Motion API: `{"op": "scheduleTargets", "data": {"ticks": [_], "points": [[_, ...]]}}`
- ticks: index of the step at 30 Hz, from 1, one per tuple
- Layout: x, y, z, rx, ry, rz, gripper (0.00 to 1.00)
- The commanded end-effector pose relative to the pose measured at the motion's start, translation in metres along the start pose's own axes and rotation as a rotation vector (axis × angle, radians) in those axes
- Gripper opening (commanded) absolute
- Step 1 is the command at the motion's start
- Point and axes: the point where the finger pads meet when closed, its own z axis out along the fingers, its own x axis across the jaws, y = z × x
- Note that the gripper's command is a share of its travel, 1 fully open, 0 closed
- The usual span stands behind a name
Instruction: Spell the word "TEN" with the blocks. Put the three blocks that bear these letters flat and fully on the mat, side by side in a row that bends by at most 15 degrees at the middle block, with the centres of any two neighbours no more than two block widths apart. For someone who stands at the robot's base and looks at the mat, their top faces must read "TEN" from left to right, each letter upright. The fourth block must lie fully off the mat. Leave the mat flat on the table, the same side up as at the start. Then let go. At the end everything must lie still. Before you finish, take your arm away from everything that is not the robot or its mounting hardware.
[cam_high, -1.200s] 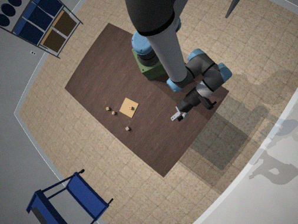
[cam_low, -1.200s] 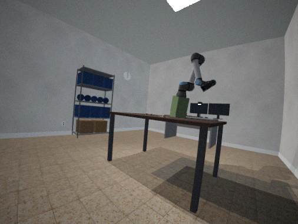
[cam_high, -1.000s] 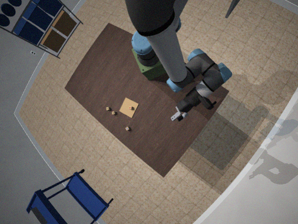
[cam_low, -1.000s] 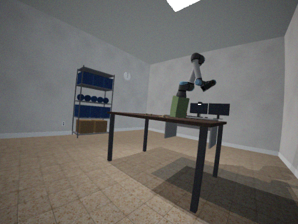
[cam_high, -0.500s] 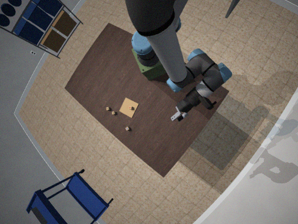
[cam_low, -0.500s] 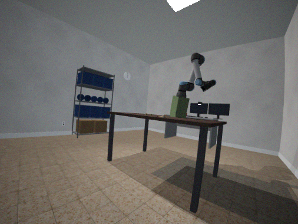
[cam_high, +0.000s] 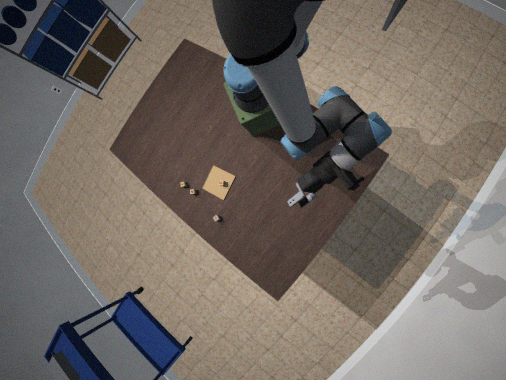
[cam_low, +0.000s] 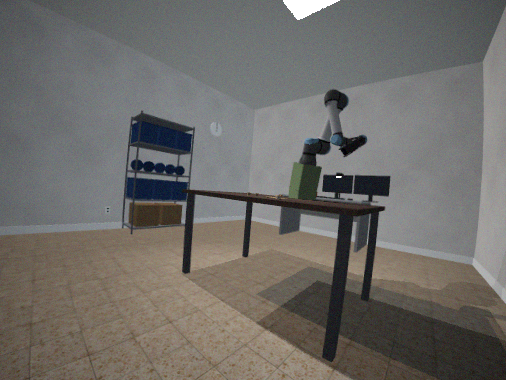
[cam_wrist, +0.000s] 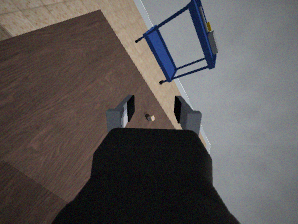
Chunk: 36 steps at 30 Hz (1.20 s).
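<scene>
The tan mat (cam_high: 217, 182) lies flat on the dark table. One block (cam_high: 223, 184) sits on the mat, near its right side. Two blocks (cam_high: 184, 184) (cam_high: 193, 191) lie close together just left of the mat, off it. A fourth block (cam_high: 216, 218) lies alone on the table in front of the mat. The letters are too small to read. My gripper (cam_high: 299, 199) is open and empty, high above the table, well to the right of the mat. In the wrist view the open fingers frame one small block (cam_wrist: 149, 117) far below, near the table edge.
The arm stands on a green pedestal (cam_high: 257, 120) at the back of the table. A blue cart (cam_high: 120, 337) stands on the floor beyond the table's front corner and shows in the wrist view (cam_wrist: 185, 42). A shelf unit (cam_low: 159, 170) stands by the wall.
</scene>
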Motion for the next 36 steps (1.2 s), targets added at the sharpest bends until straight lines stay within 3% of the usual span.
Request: {"op": "scheduleTargets", "data": {"ticks": [1, 7, 13, 15, 27, 30, 32, 36], "points": [[-0.004, 0.003, 0.014, -0.037, -0.014, -0.014, 1.00], [-0.012, 0.012, 0.043, -0.119, -0.050, -0.045, 1.00], [-0.023, 0.025, 0.083, -0.224, -0.111, -0.080, 1.00], [-0.023, 0.025, 0.083, -0.224, -0.111, -0.080, 1.00], [-0.043, 0.061, 0.176, -0.432, -0.313, -0.117, 1.00], [-0.046, 0.070, 0.199, -0.470, -0.373, -0.115, 1.00], [-0.046, 0.070, 0.199, -0.470, -0.373, -0.115, 1.00], [-0.048, 0.084, 0.232, -0.512, -0.469, -0.101, 1.00]]}}
